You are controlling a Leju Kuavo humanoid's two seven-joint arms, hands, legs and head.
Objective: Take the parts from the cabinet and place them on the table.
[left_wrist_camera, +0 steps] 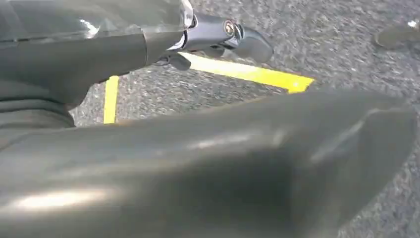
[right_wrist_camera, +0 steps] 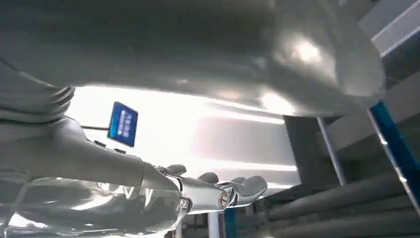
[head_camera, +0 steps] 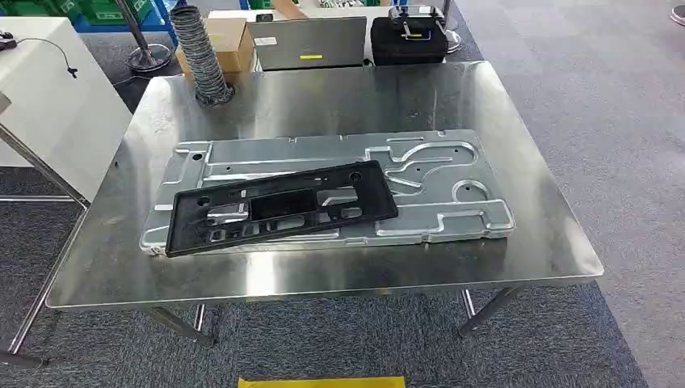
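Note:
A large silver stamped metal panel (head_camera: 420, 182) lies flat on the steel table (head_camera: 323, 97). A black plastic frame (head_camera: 279, 208) with rectangular cut-outs rests on top of the panel, toward its left half. My left hand (left_wrist_camera: 163, 158) hangs above grey carpet, its thick thumb close to the camera and its darker fingers (left_wrist_camera: 220, 34) stretched out, holding nothing. My right hand (right_wrist_camera: 114, 163) also holds nothing, and its fingers (right_wrist_camera: 233, 191) are extended against a bright background.
At the table's far edge stand a ribbed grey hose (head_camera: 200, 52), a cardboard box (head_camera: 230, 40), a laptop (head_camera: 307, 42) and a black case (head_camera: 408, 36). A white table (head_camera: 48, 89) stands to the left. Yellow floor tape (head_camera: 321, 381) lies in front of the table.

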